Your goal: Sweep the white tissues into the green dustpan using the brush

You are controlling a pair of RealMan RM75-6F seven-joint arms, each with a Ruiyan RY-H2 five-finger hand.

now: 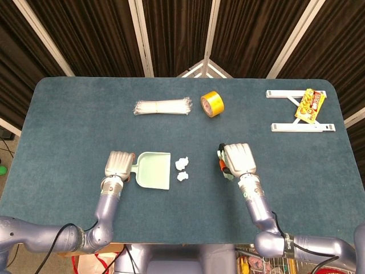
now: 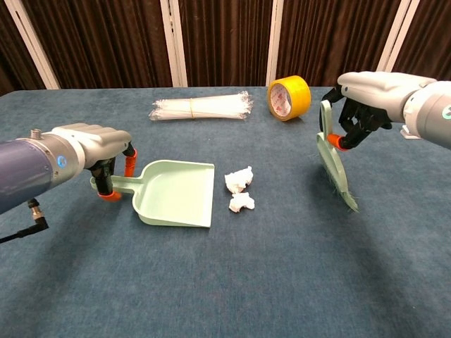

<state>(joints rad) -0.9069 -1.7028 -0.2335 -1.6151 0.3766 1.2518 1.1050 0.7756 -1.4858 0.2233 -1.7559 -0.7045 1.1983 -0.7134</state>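
Left robot hand sits over the handle of the green dustpan, fingers curled down on both sides of it; whether they actually clamp the handle I cannot tell. The dustpan lies flat on the table, open mouth toward the robot's right.

Two white tissues lie crumpled just beside the mouth, one behind the other, apart from the pan edge.

Right robot hand pinches the handle of the brush (pale green, bristles angled down, tips at or just above the cloth), well to the right of the tissues.

Far side: bundle of white cable ties, yellow tape roll with red print on its inner face, too small to read. Far right corner: white frame carrying a yellow-and-red packet; lettering illegible.
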